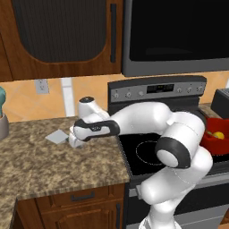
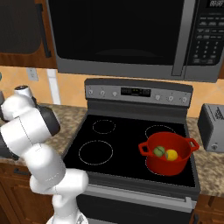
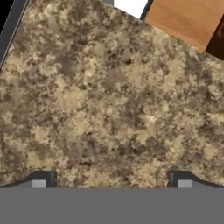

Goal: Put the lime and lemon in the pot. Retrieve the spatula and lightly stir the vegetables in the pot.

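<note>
Gripper (image 3: 111, 181) over the speckled counter (image 3: 109, 100) — jaws fully apart, holding and touching nothing — with lime (image 2: 159, 151) and lemon (image 2: 171, 154) in the pot (image 2: 168, 164).

A speckled brown granite counter (image 1: 49, 156) fills the lower left of the left base view. A flat pale grey spatula blade (image 1: 57, 136) lies on it at centre left, partly hidden by the arm. A black stovetop (image 2: 127, 144) is seen at the centre of the right base view; a red pot (image 2: 168, 154) stands on its right front. A grey toaster (image 2: 211, 127) sits on the counter at the right edge.
</note>
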